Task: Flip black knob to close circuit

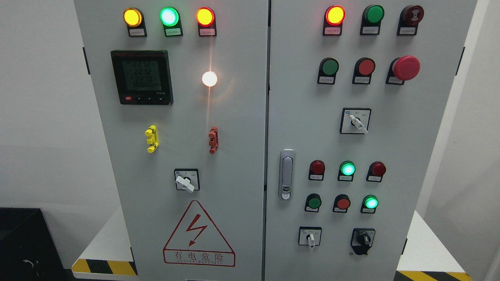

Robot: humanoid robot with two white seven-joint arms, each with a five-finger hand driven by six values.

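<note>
head view on the big grey control cabinet, two doors, lamps glowing up top. left door carries the digital meter. right door has the silver latch handle. black knob sits at that door's bottom right, nothing touching it. neither robot hand is in frame, so no grip to call.

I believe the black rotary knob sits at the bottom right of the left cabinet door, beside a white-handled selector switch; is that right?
Not quite: the head view shows the black rotary knob at the bottom right of the right cabinet door, not the left one. It does sit beside a white-handled selector switch, which is to its left. Neither robot hand is in view.
</note>
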